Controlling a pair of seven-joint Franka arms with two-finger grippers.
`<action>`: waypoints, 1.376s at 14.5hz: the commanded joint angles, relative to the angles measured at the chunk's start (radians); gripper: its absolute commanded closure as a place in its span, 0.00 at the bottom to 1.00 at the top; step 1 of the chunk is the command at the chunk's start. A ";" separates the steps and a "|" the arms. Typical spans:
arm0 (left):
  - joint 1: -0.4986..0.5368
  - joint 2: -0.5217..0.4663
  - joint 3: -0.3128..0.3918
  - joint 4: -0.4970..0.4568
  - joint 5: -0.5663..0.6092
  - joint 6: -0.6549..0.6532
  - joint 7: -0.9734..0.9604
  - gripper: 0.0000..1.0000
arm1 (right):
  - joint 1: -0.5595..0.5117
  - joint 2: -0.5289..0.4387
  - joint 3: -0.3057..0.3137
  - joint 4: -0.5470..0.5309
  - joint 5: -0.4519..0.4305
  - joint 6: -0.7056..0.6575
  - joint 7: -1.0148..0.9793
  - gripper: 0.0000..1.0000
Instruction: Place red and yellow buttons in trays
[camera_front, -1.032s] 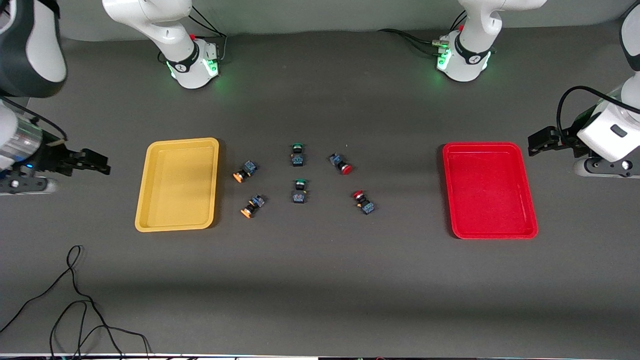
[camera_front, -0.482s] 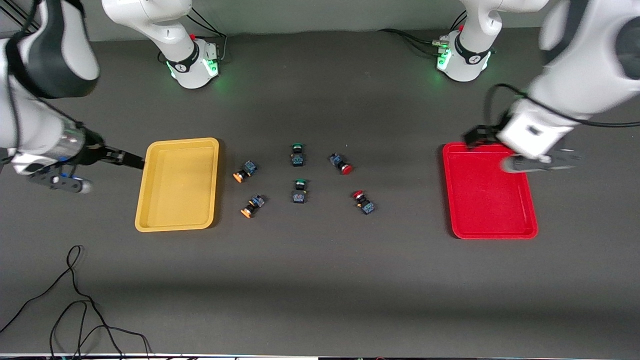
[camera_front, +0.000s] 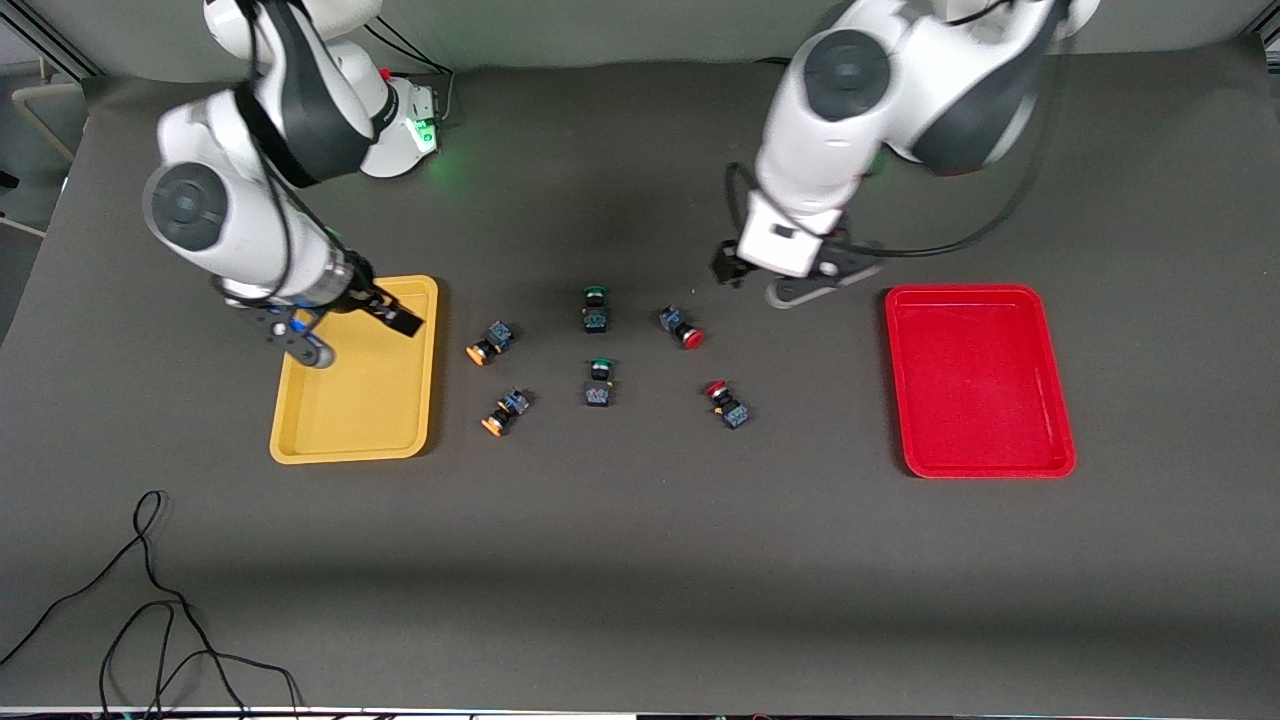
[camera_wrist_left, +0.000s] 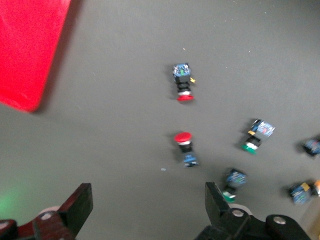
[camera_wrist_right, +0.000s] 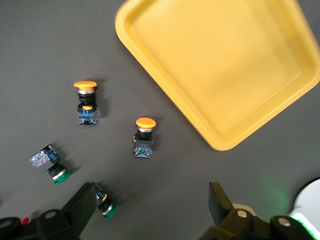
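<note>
The left gripper (camera_front: 728, 268), jaws wide and empty, hovers at 12 o'clock of the red-capped push-button switches (camera_front: 681, 327). The right gripper (camera_front: 400, 321), also wide and empty, hangs over the shallow yellow plastic tray (camera_front: 352, 445); the orange-capped switches (camera_front: 489, 342) lie at its 3 o'clock, and the red plastic tray (camera_front: 980, 380) sits toward the left arm's end.

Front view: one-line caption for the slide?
Open right gripper over the yellow tray, open left gripper near the red-capped buttons; both trays, including the red tray, hold nothing.

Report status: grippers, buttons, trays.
Left gripper open, empty, over table beside red plastic tray. Right gripper open, empty, over yellow plastic tray. Red-capped and yellow-capped push-buttons on table, trays bare. Nothing obstructing.
</note>
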 joint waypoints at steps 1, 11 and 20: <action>-0.052 0.033 0.020 -0.001 0.009 0.048 -0.208 0.00 | 0.047 -0.009 -0.011 -0.115 0.025 0.112 0.095 0.00; -0.151 0.284 0.022 -0.053 0.097 0.318 -0.483 0.00 | 0.168 0.232 -0.013 -0.215 0.111 0.434 0.162 0.00; -0.187 0.400 0.022 -0.162 0.218 0.593 -0.596 0.03 | 0.211 0.329 -0.019 -0.231 0.110 0.567 0.152 0.00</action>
